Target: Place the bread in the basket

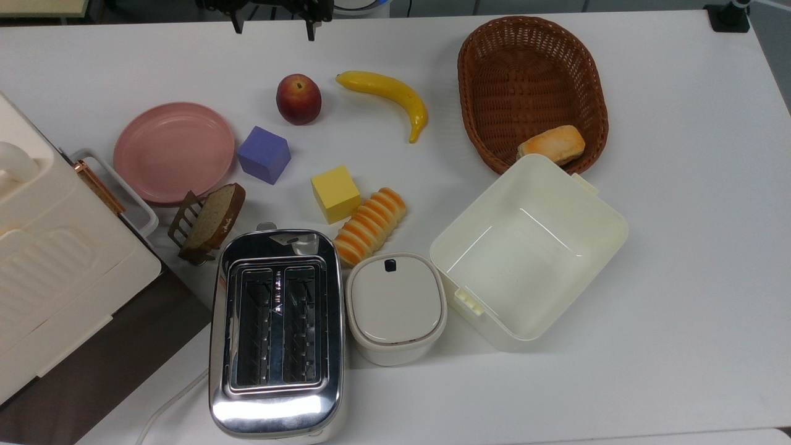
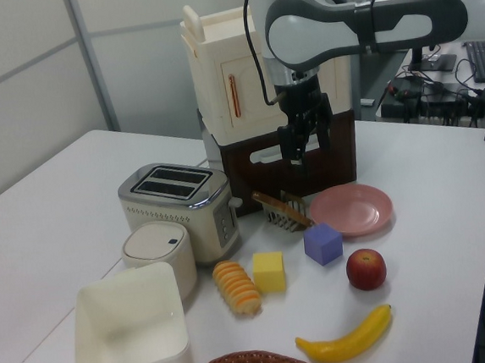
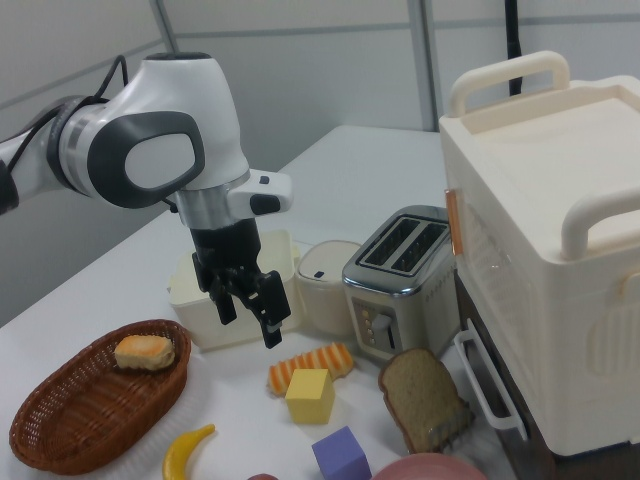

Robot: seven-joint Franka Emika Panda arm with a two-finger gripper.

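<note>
The bread (image 1: 369, 225) is a striped orange-and-cream loaf lying on the white table between a yellow cube and a lidded white pot; it also shows as bread (image 2: 237, 288) and bread (image 3: 312, 364). The brown wicker basket (image 1: 476, 93) stands at the top view's upper right, holding a small golden bun (image 1: 551, 144); the basket (image 3: 80, 415) is at the right view's lower left. My gripper (image 1: 274, 25) hangs open and empty high above the table, far from the bread. In the side views the gripper (image 2: 303, 146) (image 3: 250, 318) points down.
A cream square box (image 1: 525, 247) sits beside bread and basket. Close to the bread are a yellow cube (image 1: 335, 193), a white lidded pot (image 1: 395, 306) and a chrome toaster (image 1: 276, 327). Farther off lie a purple cube (image 1: 264, 154), peach (image 1: 298, 99), banana (image 1: 389, 96), pink plate (image 1: 174, 151) and racked toast (image 1: 213, 219).
</note>
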